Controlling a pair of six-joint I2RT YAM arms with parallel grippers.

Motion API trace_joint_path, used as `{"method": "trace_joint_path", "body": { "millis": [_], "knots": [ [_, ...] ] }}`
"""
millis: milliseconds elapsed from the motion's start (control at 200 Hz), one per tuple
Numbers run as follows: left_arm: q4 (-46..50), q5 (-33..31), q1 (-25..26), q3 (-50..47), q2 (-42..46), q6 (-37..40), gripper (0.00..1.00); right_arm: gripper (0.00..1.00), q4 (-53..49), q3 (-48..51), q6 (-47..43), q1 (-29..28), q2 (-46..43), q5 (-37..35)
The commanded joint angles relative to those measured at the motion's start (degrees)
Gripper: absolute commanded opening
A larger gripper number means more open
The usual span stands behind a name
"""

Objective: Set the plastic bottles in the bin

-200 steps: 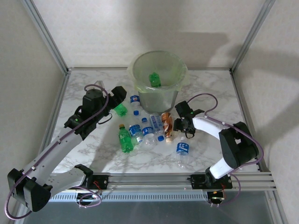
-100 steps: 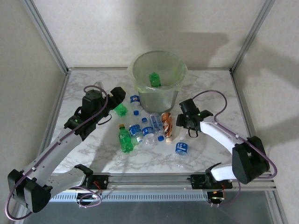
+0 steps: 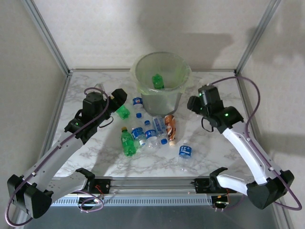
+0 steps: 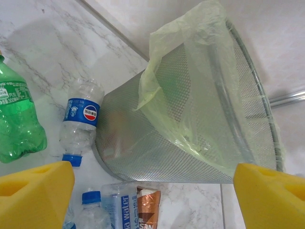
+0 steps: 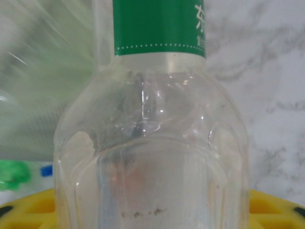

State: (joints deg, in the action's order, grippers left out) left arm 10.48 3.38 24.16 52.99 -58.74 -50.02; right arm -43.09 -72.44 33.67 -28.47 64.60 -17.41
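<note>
My right gripper (image 3: 196,103) hangs in the air just right of the bin (image 3: 162,101), shut on a clear bottle with a green label (image 5: 152,124) that stands between its yellow pads (image 5: 274,210). The bin is a grey mesh bucket with a pale green liner, and one green bottle (image 3: 157,80) lies inside it. My left gripper (image 3: 119,97) is open and holds nothing, left of the bin and above a green bottle (image 3: 123,112). In the left wrist view, the bin wall (image 4: 157,138), a blue-labelled bottle (image 4: 80,119) and that green bottle (image 4: 16,119) lie ahead of the left gripper (image 4: 152,193).
Several bottles lie in a cluster in front of the bin: a green one (image 3: 127,142), an orange-labelled one (image 3: 170,127) and a blue-labelled one (image 3: 185,151) nearer the front rail. Metal frame posts (image 3: 47,38) stand at the back corners.
My right arm has risen from the table beside the orange-labelled bottle and swung back and right, carrying the clear bottle up beside the bin. The left gripper has barely moved.
</note>
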Motion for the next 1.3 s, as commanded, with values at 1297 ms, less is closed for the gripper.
{"method": "trace_joint_path", "body": {
  "millis": [1297],
  "knots": [
    [2.0, -1.3, -4.3, -2.0, 1.4, -0.4, 0.86, 0.79, 1.1, -43.3, -12.6, -0.2, 37.1, 3.5]
  ]
}}
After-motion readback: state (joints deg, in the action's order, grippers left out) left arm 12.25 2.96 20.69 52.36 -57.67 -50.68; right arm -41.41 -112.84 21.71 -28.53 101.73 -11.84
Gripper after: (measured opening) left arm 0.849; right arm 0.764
